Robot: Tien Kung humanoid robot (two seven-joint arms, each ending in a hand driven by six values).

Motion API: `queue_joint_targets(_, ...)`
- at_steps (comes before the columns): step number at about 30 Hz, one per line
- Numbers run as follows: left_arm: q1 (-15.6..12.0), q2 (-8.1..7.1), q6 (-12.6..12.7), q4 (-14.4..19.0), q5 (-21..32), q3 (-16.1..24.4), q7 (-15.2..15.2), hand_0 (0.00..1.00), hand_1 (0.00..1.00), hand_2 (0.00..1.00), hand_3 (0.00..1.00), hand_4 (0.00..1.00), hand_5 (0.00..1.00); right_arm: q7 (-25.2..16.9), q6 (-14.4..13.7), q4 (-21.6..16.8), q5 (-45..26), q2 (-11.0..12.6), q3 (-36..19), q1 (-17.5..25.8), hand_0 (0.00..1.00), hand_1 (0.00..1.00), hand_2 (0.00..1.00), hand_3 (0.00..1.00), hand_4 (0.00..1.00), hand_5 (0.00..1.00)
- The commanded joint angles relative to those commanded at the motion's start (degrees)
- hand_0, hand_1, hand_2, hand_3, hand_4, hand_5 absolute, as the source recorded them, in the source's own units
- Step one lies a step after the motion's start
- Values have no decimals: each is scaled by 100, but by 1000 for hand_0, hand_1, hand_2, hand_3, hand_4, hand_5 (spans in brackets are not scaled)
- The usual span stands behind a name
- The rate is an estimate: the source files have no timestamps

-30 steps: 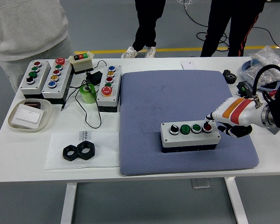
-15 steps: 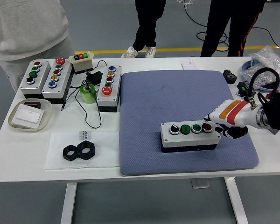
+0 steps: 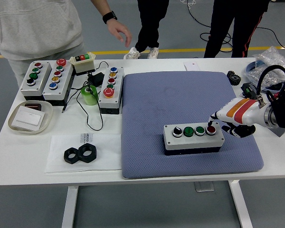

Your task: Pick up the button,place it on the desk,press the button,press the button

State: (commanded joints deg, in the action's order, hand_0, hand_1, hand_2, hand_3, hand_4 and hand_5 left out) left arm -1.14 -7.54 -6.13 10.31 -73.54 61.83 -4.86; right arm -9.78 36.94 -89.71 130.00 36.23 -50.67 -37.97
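Right robot hand (image 3: 228,122) comes in from the right edge, white shell with an orange stripe. One dark fingertip (image 3: 212,118) points down at the red button (image 3: 211,129), touching or just above it, can't tell which. Other fingers curled under, nothing gripped. Left robot hand not in frame.

Button box (image 3: 194,137) sits on the blue mat (image 3: 180,95), near its front middle. Top row left to right: black selector, two green buttons, red at the right end.

Mat lies on the white table (image 3: 147,175).

Left of the mat: narrow box (image 3: 110,90) with a column of coloured buttons, green tape roll (image 3: 90,94) beside it, black cables. Far left: two more button boxes (image 3: 46,80), small three-button unit (image 3: 83,62) behind them.

Tray (image 3: 14,124) at left edge holds a white flat item and a dark one behind it. Two black hex nuts (image 3: 80,154) touching, on a white sheet near the front.

Far right: clear bag (image 3: 275,57), contents unclear.

Person's hand (image 3: 118,29) hangs open above the far edge, touching nothing.
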Motion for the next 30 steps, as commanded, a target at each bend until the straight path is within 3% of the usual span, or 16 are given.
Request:
queue_joint_targets(15, 7, 11, 3, 0, 48, -32, 1, 743, 913, 985, 946, 608, 998, -11, 4, -63, 0, 65, -55, 79, 331, 141, 160, 811, 389, 2)
queue_joint_targets(30, 47, 31, -3, 0, 55, -45, 8, 743, 912, 985, 946, 608, 998, 12, -16, -82, 0, -20, -116, 216, 331, 140, 159, 810, 385, 2)
